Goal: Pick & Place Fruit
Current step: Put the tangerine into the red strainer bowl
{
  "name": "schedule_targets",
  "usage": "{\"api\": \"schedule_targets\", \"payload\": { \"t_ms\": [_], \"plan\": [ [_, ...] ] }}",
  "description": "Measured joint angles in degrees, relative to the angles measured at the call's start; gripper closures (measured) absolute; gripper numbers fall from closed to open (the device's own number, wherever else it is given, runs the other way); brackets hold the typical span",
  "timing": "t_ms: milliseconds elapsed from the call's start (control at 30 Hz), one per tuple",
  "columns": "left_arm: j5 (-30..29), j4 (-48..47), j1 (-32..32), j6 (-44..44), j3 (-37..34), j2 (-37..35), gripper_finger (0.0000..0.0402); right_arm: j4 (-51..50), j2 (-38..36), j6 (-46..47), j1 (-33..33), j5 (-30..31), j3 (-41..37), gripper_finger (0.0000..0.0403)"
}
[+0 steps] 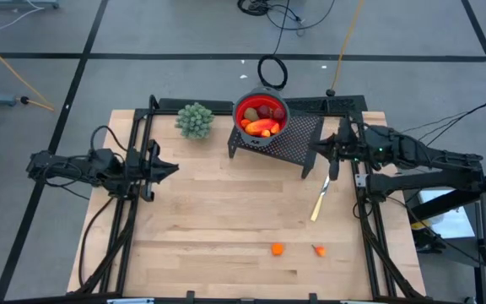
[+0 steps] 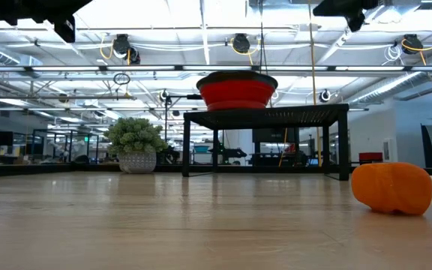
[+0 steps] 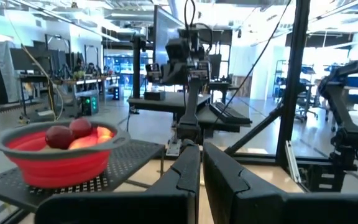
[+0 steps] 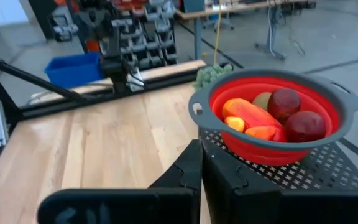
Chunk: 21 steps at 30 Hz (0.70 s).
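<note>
A red colander bowl (image 1: pixel 261 116) stands on a black mesh stand (image 1: pixel 298 139) at the far middle of the table. It holds fruit: a long red-orange piece (image 4: pixel 250 113), dark-red pieces (image 4: pixel 294 115) and an olive piece (image 4: pixel 263 99). Two small orange bits (image 1: pixel 277 248) (image 1: pixel 319 250) lie on the wood near the front edge; one shows large in the low view (image 2: pixel 392 187). My left gripper (image 1: pixel 173 167) is shut and empty at the table's left side. My right gripper (image 1: pixel 315 146) is shut and empty, held above the stand's right part.
A green bushy plant ball (image 1: pixel 194 120) in a pot stands left of the stand. A pale yellow stick-like piece (image 1: pixel 320 199) lies on the wood right of centre. The wide middle of the wooden table (image 1: pixel 226 219) is bare.
</note>
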Motion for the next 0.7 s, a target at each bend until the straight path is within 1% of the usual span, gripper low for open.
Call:
{"api": "schedule_targets", "payload": {
  "t_ms": [167,367,533,700],
  "plan": [
    [0.1,0.3,0.0,0.0,0.9,4.2,0.038,4.8,-5.5,0.1,0.3,-0.2,-6.5,0.0402],
    [0.7,-0.3,0.0,-2.3,3.8,12.0,0.0381,4.6,-12.4,0.6,0.3,-2.5,-11.4,0.0402],
    [3.5,-0.5,-0.6,-3.0,7.9,19.3,0.0381,3.8,-17.7,0.0,0.3,-3.4,-13.5,0.0403],
    [2.3,-0.7,-3.3,-3.0,14.0,27.4,0.0381,2.5,-23.9,-0.6,0.3,-3.2,-15.9,0.0403]
  ]
}}
